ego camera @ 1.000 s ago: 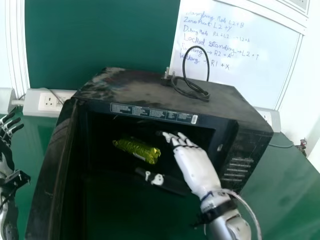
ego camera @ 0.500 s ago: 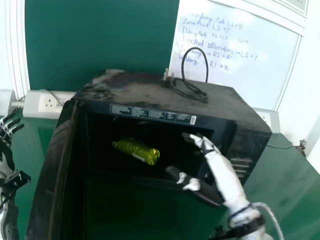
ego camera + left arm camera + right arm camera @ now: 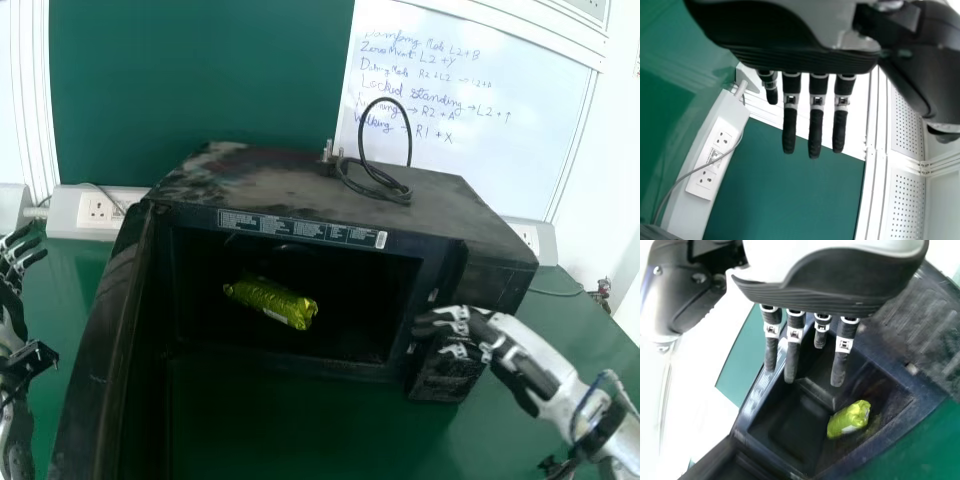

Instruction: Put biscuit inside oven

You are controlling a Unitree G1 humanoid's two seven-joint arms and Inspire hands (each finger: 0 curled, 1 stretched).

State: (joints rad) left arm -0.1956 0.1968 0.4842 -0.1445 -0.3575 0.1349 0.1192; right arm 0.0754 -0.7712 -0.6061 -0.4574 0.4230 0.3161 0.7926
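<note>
Has moved the right hand point(image 3: 540, 360) away to the right since the earlier head view, out from in front of the black microwave oven's point(image 3: 285, 175) cavity. Has left the shiny yellow-green biscuit packet point(image 3: 272, 302) where it was.

At the far left, holds the left hand point(image 3: 12, 268) open and empty, with straight fingers. Just right of that hand, has the oven door point(image 3: 95, 360) swung wide open. Farther right, between the two hands, keeps the biscuit packet lying inside the oven, to the left of the right hand and well apart from its fingertips. Farther back than the right hand, on the oven's top, bears a looped black cable point(image 3: 375, 183). At the right, holds the right hand open near the oven's right front, with fingers extended, slightly bent and pointing left, gripping nothing. Cannot tell whether touching the oven.
</note>
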